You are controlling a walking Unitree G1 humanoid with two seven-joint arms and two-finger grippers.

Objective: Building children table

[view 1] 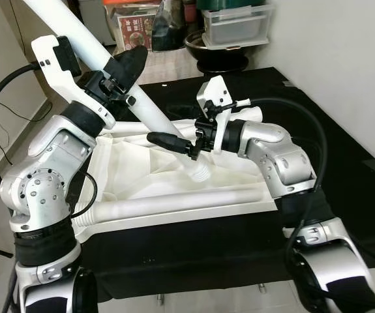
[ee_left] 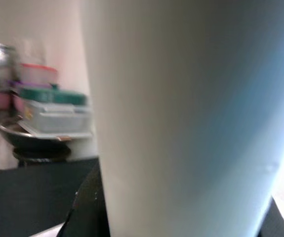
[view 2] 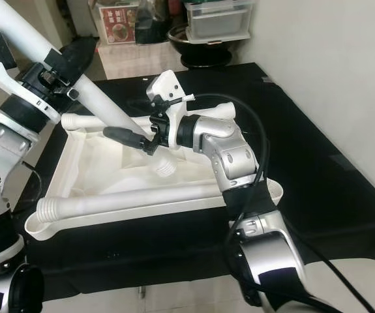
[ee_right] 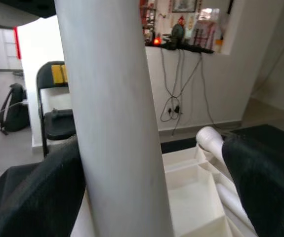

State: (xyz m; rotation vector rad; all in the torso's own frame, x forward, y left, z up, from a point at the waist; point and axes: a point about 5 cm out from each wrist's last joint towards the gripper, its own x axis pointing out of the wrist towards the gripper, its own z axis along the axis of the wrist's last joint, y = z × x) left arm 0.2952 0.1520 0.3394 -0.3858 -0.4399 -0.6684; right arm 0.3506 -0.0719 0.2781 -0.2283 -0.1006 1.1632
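Table leg (view 1: 141,104) slants over upturned tabletop (view 1: 174,195), threaded tip low near socket; left gripper (view 1: 119,75) clenched on it, right gripper (view 1: 174,142) open around it; misaligned angle risks cross-threading or slip.

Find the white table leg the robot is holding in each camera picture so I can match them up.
Left eye: table leg slants from upper left down to centre.
Right eye: same slant.
Left wrist: fills the middle.
Right wrist: upright, left of centre.
Shared landmark: white tabletop beneath.
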